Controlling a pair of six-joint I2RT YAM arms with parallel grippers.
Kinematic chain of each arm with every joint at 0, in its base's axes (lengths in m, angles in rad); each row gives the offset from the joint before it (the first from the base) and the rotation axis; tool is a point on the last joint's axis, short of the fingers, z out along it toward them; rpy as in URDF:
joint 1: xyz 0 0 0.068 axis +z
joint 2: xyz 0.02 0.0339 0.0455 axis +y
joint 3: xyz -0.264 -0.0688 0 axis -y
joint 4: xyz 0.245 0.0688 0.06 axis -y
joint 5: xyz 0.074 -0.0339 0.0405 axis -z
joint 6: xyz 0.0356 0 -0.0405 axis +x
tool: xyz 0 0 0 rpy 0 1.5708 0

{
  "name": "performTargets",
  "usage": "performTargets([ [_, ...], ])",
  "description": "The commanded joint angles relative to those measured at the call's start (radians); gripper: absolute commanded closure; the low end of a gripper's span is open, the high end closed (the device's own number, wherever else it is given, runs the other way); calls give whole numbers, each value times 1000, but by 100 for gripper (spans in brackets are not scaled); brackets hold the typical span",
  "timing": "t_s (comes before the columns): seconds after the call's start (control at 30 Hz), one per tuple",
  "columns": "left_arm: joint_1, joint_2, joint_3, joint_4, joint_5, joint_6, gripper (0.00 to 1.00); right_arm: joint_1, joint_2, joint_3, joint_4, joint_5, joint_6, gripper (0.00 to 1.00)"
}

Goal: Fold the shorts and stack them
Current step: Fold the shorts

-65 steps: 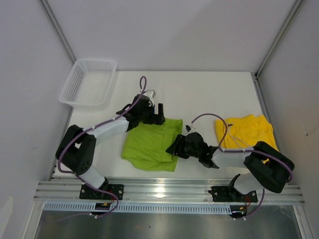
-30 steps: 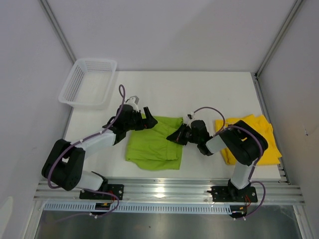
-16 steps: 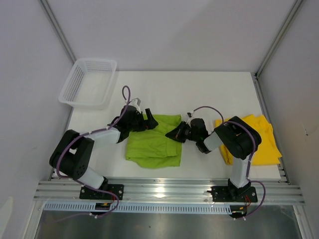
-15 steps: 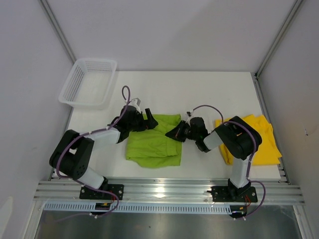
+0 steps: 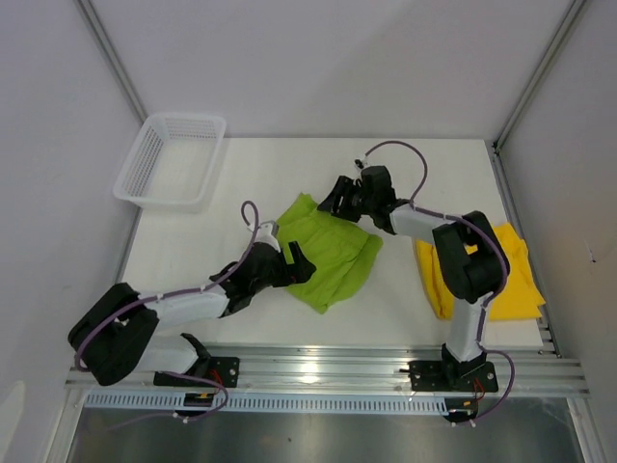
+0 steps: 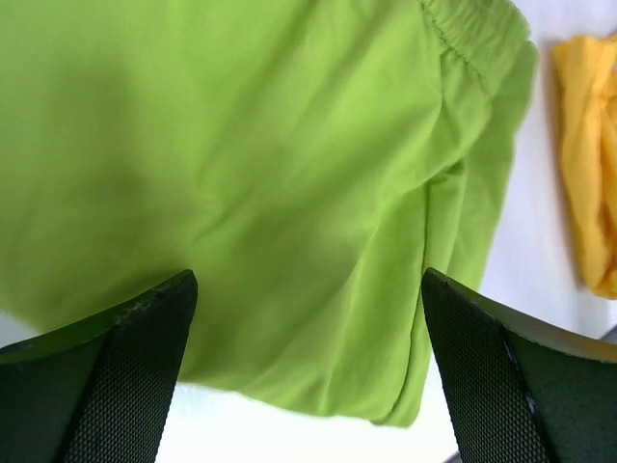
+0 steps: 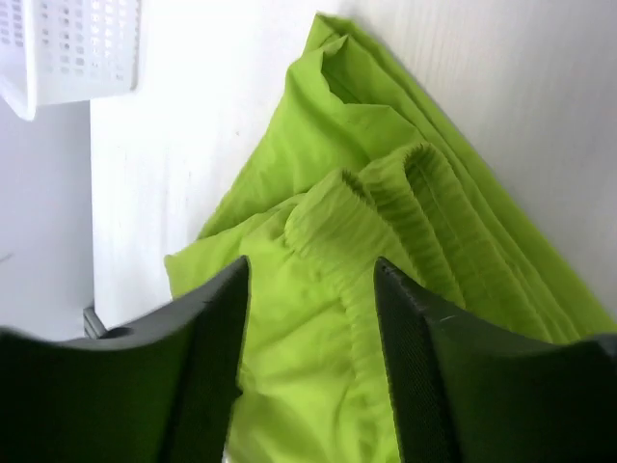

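Green shorts [image 5: 333, 249] lie crumpled mid-table [image 5: 289, 164], with the yellow shorts [image 5: 511, 280] apart at the right edge. The left gripper [image 5: 301, 265] gapes wide over the green cloth's near side, holding nothing. The right gripper [image 5: 332, 199] stands partly open astride the bunched waistband [image 7: 386, 207].

I read no text, label, brand, number or sign in any of three views. Nothing legible on fabric, basket, arms or table frame.
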Motion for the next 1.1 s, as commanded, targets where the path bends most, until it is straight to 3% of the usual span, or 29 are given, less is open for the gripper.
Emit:
performTargets([
  [0.0, -11, -129, 22, -12, -105, -72, 1, 6, -179, 38, -198, 51, -113, 36],
  [0.13, 10, -201, 165, -268, -180, 24, 1, 27, -381, -79, -314, 123, -109, 26],
  [0.2, 44, -213, 237, -294, -166, 78, 1, 44, -455, -169, -359, 204, -98, 16],
  [0.33, 179, -149, 346, -375, -35, 173, 1, 66, -584, -318, -434, 269, -57, 16],
  [0.47, 211, -31, 469, -492, -34, 337, 1, 81, -675, -455, -454, 301, 9, 16],
  [0.6, 266, 82, 516, -465, 73, 416, 1, 118, -724, -568, -422, 358, 87, 15],
  [0.8, 363, 192, 497, -356, 286, 471, 1, 140, -778, -740, -233, 353, 204, 14],
  [1.07, 388, 251, 428, -219, 335, 431, 1, 169, -661, -737, -61, 316, 242, 14],
])
